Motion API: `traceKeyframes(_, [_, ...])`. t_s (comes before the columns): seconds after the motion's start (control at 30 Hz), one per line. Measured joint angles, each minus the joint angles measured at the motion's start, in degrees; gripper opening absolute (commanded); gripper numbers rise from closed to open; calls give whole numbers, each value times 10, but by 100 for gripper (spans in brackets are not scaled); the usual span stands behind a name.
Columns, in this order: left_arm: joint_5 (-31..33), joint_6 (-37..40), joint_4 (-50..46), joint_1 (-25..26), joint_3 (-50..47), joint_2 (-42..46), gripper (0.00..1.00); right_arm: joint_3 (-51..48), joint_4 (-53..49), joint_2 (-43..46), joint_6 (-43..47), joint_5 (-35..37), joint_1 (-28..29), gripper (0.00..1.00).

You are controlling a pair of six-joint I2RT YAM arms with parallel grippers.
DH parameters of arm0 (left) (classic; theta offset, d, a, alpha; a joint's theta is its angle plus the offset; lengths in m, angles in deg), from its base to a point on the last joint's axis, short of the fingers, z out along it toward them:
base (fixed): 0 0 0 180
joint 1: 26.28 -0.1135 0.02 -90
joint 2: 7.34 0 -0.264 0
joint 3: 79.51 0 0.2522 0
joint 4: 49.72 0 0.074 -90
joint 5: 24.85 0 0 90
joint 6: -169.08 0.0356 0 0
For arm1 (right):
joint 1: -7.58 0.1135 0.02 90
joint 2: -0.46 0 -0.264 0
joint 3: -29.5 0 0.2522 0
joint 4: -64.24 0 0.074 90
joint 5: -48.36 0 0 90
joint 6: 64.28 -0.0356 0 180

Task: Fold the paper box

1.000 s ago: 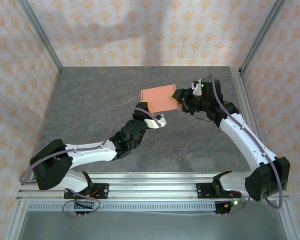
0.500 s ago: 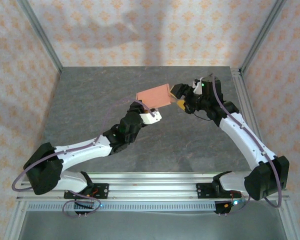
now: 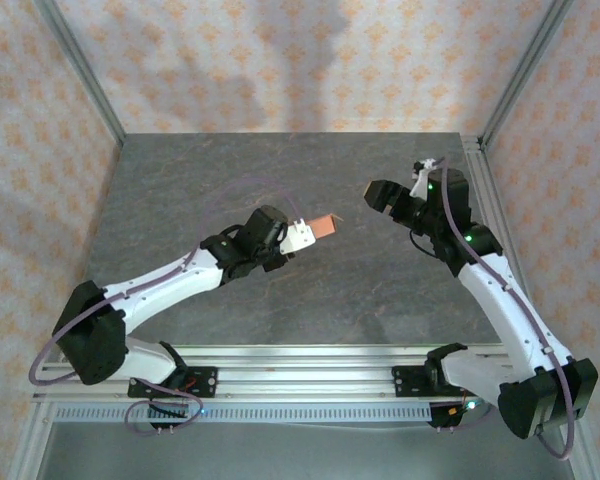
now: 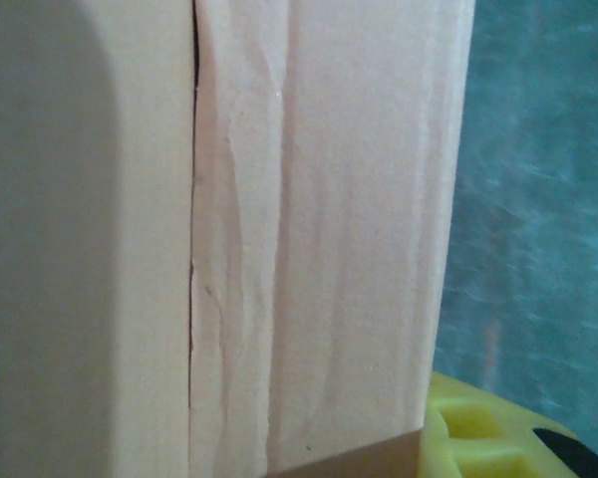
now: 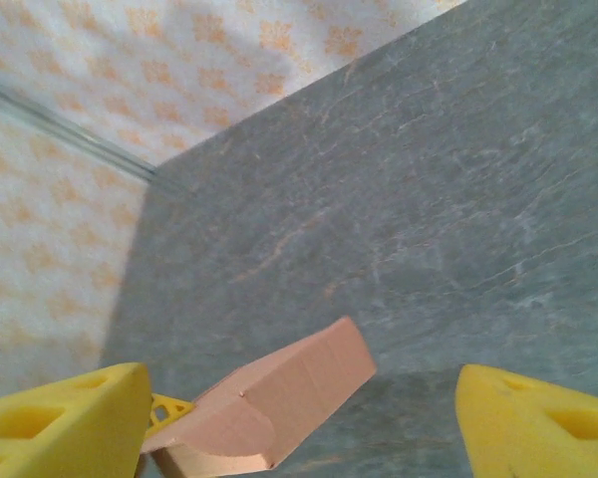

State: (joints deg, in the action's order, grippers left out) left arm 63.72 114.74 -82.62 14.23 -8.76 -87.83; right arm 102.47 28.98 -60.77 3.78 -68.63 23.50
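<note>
The paper box point(image 3: 324, 225) is a small flat salmon-orange box held above the table, seen edge-on from above. My left gripper point(image 3: 313, 231) is shut on its near end. In the left wrist view its creased card face point(image 4: 319, 229) is very close, with one yellow finger point(image 4: 478, 438) at the bottom right. My right gripper point(image 3: 379, 195) stands open to the box's right, apart from it. Its yellow fingers point(image 5: 65, 418) are spread wide, and the box point(image 5: 279, 398) hangs beyond them, untouched.
The dark grey stone tabletop point(image 3: 230, 180) lies below both arms. Patterned walls and metal frame posts point(image 3: 80, 70) close in the back and sides. An aluminium rail point(image 3: 300, 385) carries the arm bases at the near edge.
My right gripper has opened, let go of the box and drawn back to the right. My left gripper has turned the box from face-up to edge-on and brought it slightly nearer.
</note>
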Motion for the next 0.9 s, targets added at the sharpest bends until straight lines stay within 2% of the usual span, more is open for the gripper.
traceKeyframes(0.07, [-37, -5, -47, -9, 14, -12, 27, -4, -16, 0, 55, 0, 2, 73])
traceKeyframes(0.27, [-122, -12, -152, -33, 54, -54, 27, -5, -80, 0, 197, 23, 37, 71])
traceKeyframes(0.43, [-162, -12, -210, -38, 82, -106, 27, -2, -110, -13, 289, 32, 82, 69])
traceKeyframes(0.53, [-180, -11, -224, -40, 93, -120, 27, -1, -112, -39, 341, 34, 118, 61])
traceKeyframes(0.63, [-190, -11, -232, -42, 100, -129, 27, -1, -106, -66, 381, 24, 141, 49])
traceKeyframes(0.7, [-193, -11, -235, -43, 105, -134, 27, -1, -98, -85, 399, 13, 143, 45])
traceKeyframes(0.83, [-194, -11, -235, -43, 106, -135, 27, 0, -95, -131, 435, -10, 143, 27])
traceKeyframes(0.9, [-194, -11, -235, -43, 106, -135, 27, 5, -96, -153, 451, -20, 143, 22])
